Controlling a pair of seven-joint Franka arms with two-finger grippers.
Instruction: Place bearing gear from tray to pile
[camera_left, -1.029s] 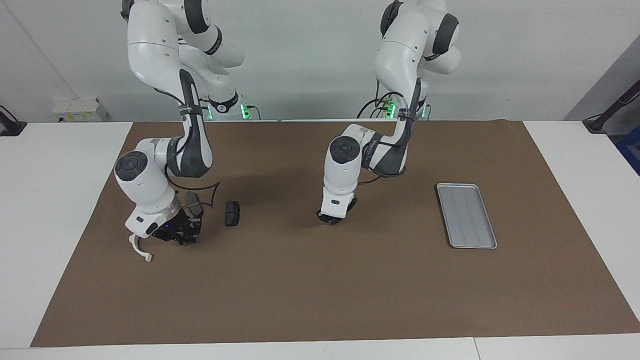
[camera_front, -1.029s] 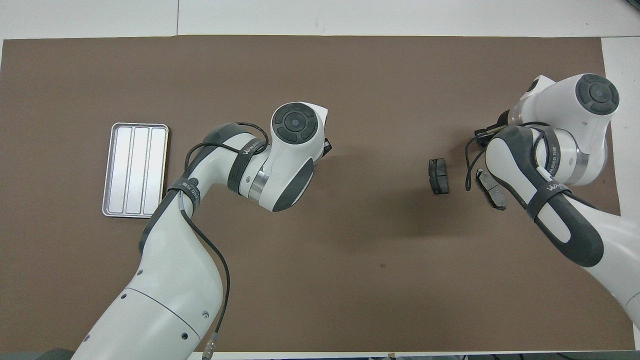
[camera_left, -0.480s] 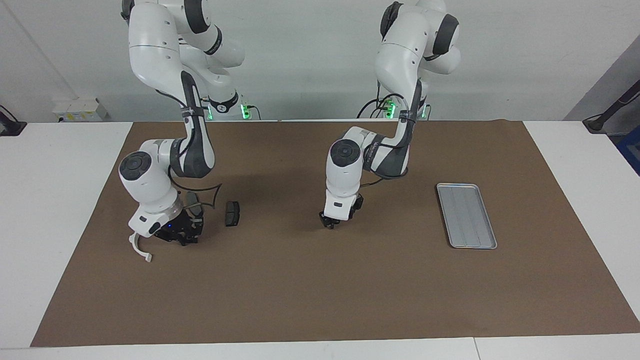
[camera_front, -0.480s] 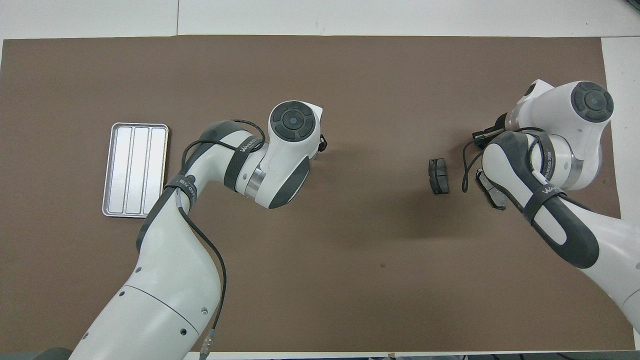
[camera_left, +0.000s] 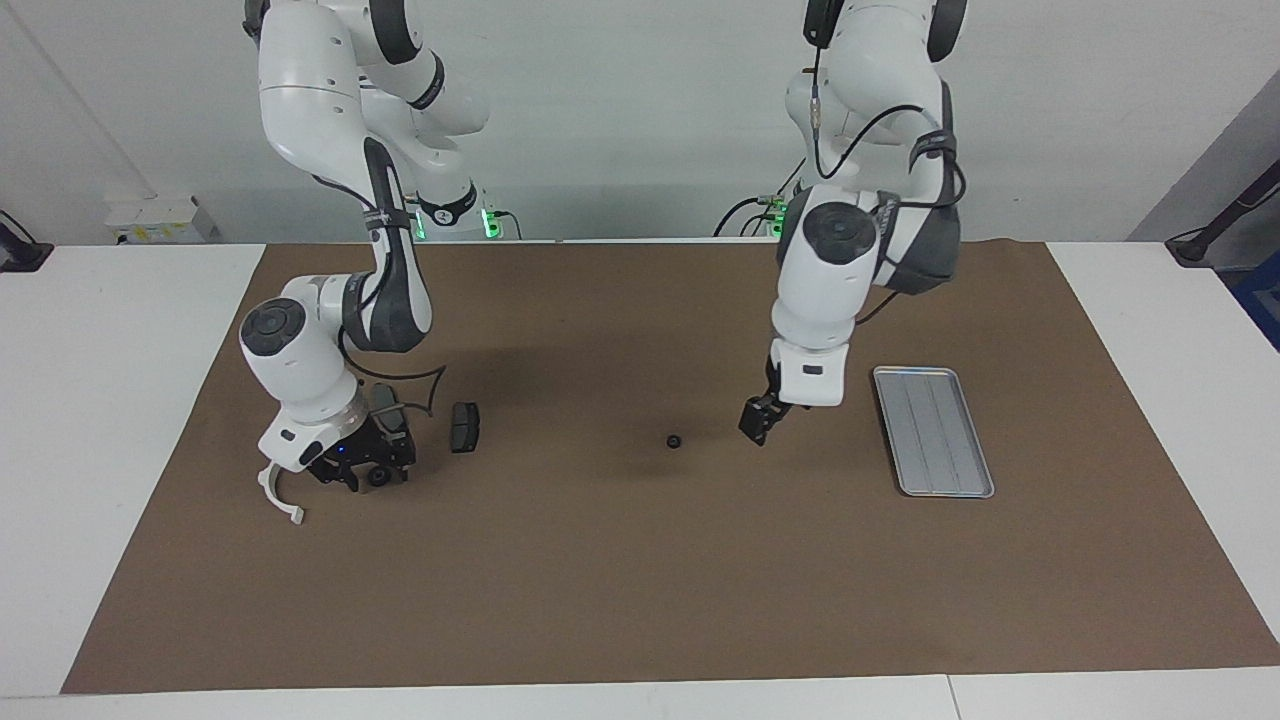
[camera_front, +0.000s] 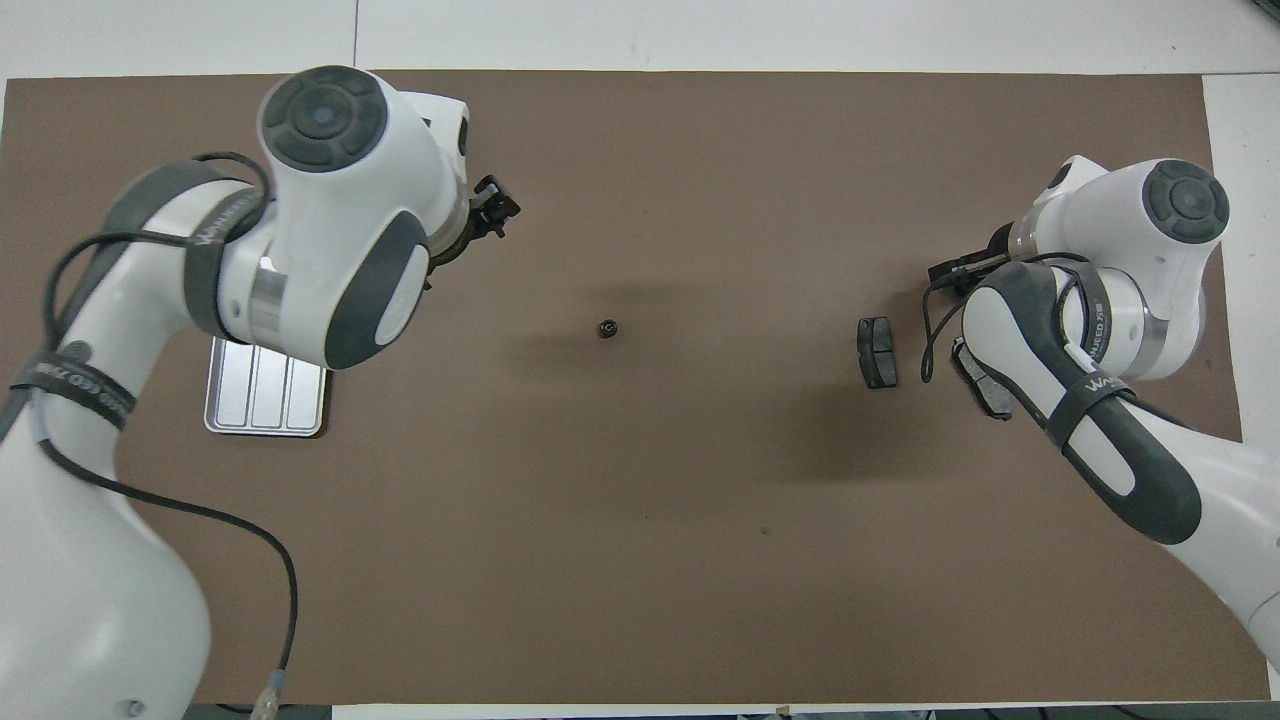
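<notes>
- The bearing gear (camera_left: 674, 441), a small dark ring, lies flat on the brown mat (camera_left: 640, 580) near the middle of the table (camera_left: 120, 400), touching nothing.
- The left gripper (camera_left: 757, 421) hangs over bare mat between the bearing gear and the tray (camera_left: 934, 431), beside both and gripping nothing; whether its jaws stand apart I cannot tell.
- The tray is toward the left arm's end of the table, past the left gripper from the bearing gear.
- The pile is toward the right arm's end, well apart from the bearing gear: one brake pad (camera_left: 464, 427) just beside the right gripper (camera_left: 362, 470), a second brake pad (camera_front: 982, 377) partly under the right arm, and a white half-ring bracket (camera_left: 277, 494) beside the gripper's housing.
- The right gripper sits low among the pile; I cannot tell its jaws' state, nor whether it touches anything.
</notes>
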